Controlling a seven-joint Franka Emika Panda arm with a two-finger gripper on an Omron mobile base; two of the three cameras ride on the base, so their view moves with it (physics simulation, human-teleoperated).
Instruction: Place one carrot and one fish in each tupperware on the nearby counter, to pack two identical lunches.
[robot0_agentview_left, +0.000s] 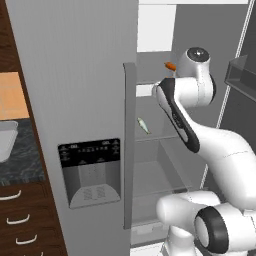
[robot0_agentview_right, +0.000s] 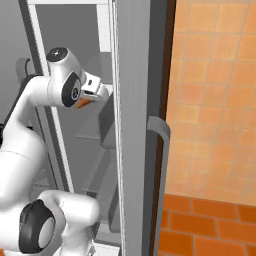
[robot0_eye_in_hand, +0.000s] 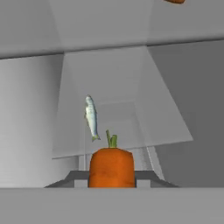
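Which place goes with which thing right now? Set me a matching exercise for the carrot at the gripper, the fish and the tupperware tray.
Things:
1. small orange carrot with a green stalk
2. slim silver-grey fish
3. pale grey-white rectangular tupperware tray

Places:
A. on the dark marbled stone counter, left of the fridge
B. clamped in the gripper
C. lying on a clear fridge shelf

Pairs: 1-B, 2-C, 3-A
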